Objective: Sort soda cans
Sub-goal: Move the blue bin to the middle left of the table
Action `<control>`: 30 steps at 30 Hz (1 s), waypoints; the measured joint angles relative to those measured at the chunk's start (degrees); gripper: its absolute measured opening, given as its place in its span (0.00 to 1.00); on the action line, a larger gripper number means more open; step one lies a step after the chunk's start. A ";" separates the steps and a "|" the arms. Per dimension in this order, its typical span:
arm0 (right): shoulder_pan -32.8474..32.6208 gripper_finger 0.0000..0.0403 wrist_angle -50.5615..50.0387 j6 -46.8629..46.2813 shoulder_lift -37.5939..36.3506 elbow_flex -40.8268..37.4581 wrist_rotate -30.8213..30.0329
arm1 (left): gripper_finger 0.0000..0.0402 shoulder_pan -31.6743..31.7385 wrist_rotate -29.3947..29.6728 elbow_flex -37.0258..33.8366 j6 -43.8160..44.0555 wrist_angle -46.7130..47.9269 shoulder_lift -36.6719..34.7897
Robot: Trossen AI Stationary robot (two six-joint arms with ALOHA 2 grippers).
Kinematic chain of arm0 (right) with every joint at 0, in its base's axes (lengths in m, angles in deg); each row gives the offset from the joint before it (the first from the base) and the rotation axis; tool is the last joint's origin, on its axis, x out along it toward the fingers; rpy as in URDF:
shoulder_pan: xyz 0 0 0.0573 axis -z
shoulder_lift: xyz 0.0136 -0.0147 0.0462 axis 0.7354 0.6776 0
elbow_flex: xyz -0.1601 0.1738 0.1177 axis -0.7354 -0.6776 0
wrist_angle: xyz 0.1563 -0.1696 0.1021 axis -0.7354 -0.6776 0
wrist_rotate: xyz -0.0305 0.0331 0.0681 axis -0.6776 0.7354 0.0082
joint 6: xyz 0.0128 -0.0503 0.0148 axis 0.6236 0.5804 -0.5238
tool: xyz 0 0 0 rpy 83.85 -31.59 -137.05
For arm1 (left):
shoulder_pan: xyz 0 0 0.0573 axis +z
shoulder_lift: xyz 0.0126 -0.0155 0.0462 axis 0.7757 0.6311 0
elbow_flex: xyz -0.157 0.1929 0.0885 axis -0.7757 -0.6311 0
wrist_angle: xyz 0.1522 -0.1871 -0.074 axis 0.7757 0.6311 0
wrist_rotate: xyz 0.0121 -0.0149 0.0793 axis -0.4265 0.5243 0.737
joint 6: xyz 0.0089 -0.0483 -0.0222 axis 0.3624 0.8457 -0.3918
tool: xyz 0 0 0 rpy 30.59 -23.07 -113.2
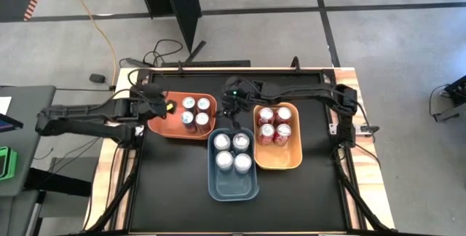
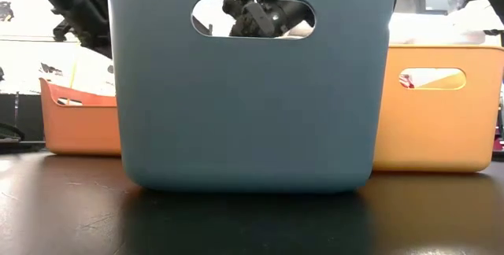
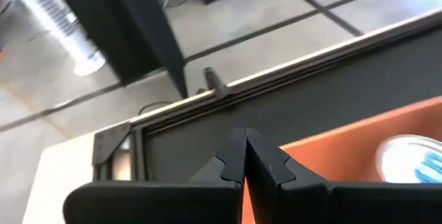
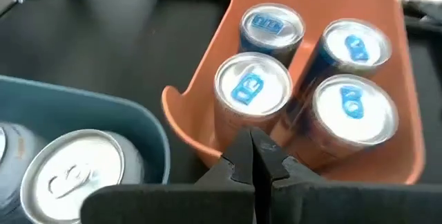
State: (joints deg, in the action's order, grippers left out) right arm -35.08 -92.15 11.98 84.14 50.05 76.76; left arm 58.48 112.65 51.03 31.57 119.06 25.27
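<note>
1. All twelve cans are already binned, four per bin: blue-tabbed cans (image 1: 196, 111) in the orange bin (image 1: 162, 124) on the left, silver cans (image 1: 232, 152) in the blue bin (image 1: 232, 188) in the middle and nearest, red cans (image 1: 274, 124) in the yellow bin (image 1: 279, 162) on the right. No loose can can be seen on the table (image 1: 175, 192), so the sort looks pretty much done.

2. The left gripper (image 3: 244, 156) is seen with its fingers pressed shut on nothing, parked over the left end of the orange bin.

3. The right gripper (image 4: 251, 149) is shut and empty too, hanging between the orange and blue bins, just by the blue-tabbed cans.

4. Handling guess: small metal cans, stiff but thin-walled, so dents are likely if squeezed hard. Smooth sides, probably a bit slippery. Weight can't be told, since full or empty isn't shown.

5. Best hold would be across the body from above, just under the rim. The cans are packed touching each other in each cluster, so little room is left for fingers between them; outer sides would be easier.

6. Bin end walls stand higher than the can tops, so any can would need to be lifted straight up before being moved sideways.

7. The three bins sit close together with corners nearly touching. Lots of open black table is left near and to both sides.
</note>
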 joint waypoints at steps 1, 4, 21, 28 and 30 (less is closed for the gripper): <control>0.17 0.01 0.45 -0.41 0.33 -0.01 0.01 | 0.00 0.79 -0.21 -0.02 0.56 0.40 -0.10; 0.80 0.01 -0.45 -1.46 0.56 -0.12 -0.05 | 0.00 2.61 -1.03 -0.54 1.07 1.49 -0.20; -2.38 0.01 -22.63 -1.58 -9.34 2.01 -1.54 | 0.00 3.68 -18.55 -0.77 -9.99 -6.16 0.52; -7.73 0.01 -30.51 -7.70 -12.02 2.07 -9.72 | 0.00 -3.73 -34.83 -0.75 -21.64 -21.66 2.43; -9.01 0.01 -31.85 -9.80 -11.40 1.69 -12.91 | 0.00 -6.93 -36.50 -0.73 -23.48 -24.93 4.25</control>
State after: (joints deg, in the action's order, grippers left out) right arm -44.09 -124.00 2.18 72.74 51.73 63.85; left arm 51.55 76.15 50.30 8.09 94.13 29.52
